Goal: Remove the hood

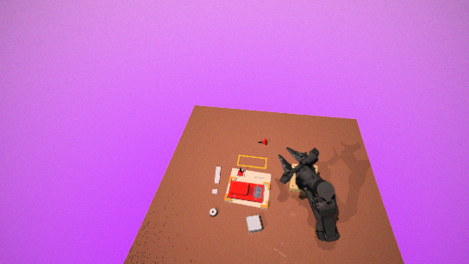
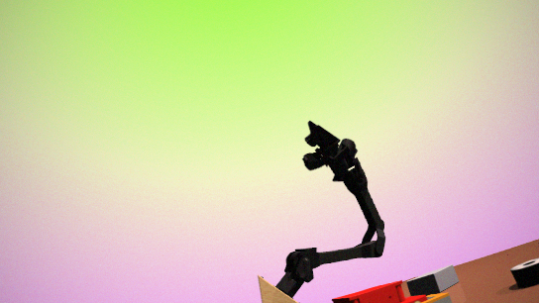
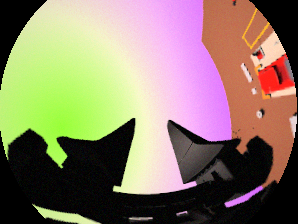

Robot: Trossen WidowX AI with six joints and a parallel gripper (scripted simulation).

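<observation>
The red toy car (image 1: 241,190) (image 3: 272,77) (image 2: 372,292) sits on a beige board (image 1: 263,177) with orange corners. It has a grey panel (image 1: 258,192) on its right part; I cannot tell for sure whether this is the hood. The marked area is a yellow outlined rectangle (image 1: 252,156) (image 3: 249,25) just behind the board. My gripper (image 1: 284,154) (image 2: 309,144) (image 3: 152,121) is raised high in the air, to the right of the car and the rectangle. Its fingers stand apart with nothing between them.
A white bar (image 1: 217,174), a small white cube (image 1: 214,191), a white ring (image 1: 213,211) and a grey block (image 1: 254,223) (image 2: 433,281) lie around the board. A small red and black piece (image 1: 264,141) lies behind the rectangle. The arm's base stands at the right.
</observation>
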